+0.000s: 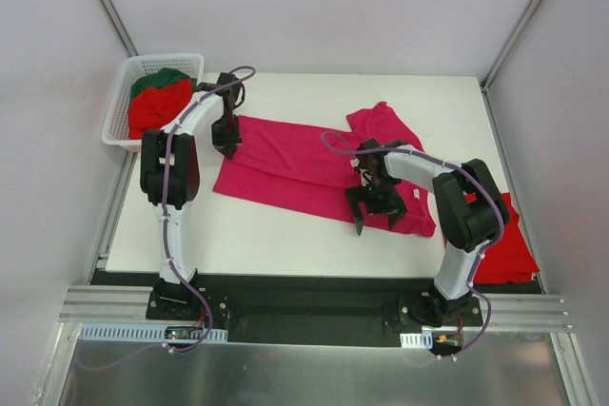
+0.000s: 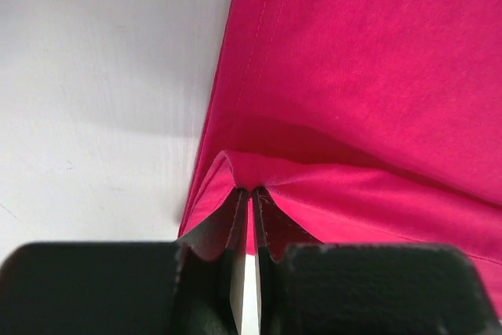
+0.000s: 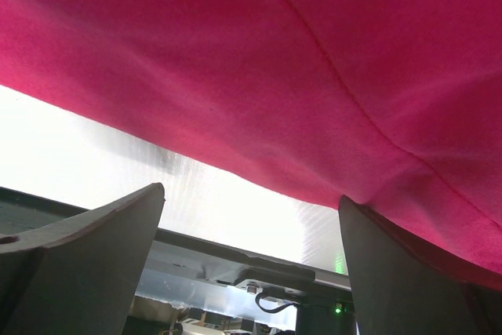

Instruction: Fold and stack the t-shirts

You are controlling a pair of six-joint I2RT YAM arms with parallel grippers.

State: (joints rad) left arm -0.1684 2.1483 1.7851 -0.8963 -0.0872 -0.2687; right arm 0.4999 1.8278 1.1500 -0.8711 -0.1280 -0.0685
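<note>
A magenta-pink t-shirt lies spread across the middle of the white table. My left gripper is at its far left edge, shut on a pinched ridge of the pink cloth; the jaws meet at the fold. My right gripper hangs open over the shirt's near right hem. In the right wrist view its fingertips straddle the hem with nothing between them. A bright red t-shirt lies at the table's near right corner, partly hidden by the right arm.
A white lattice basket stands at the far left corner, holding a red t-shirt and a dark green one. Grey walls close in the table on three sides. A black rail runs along the near edge.
</note>
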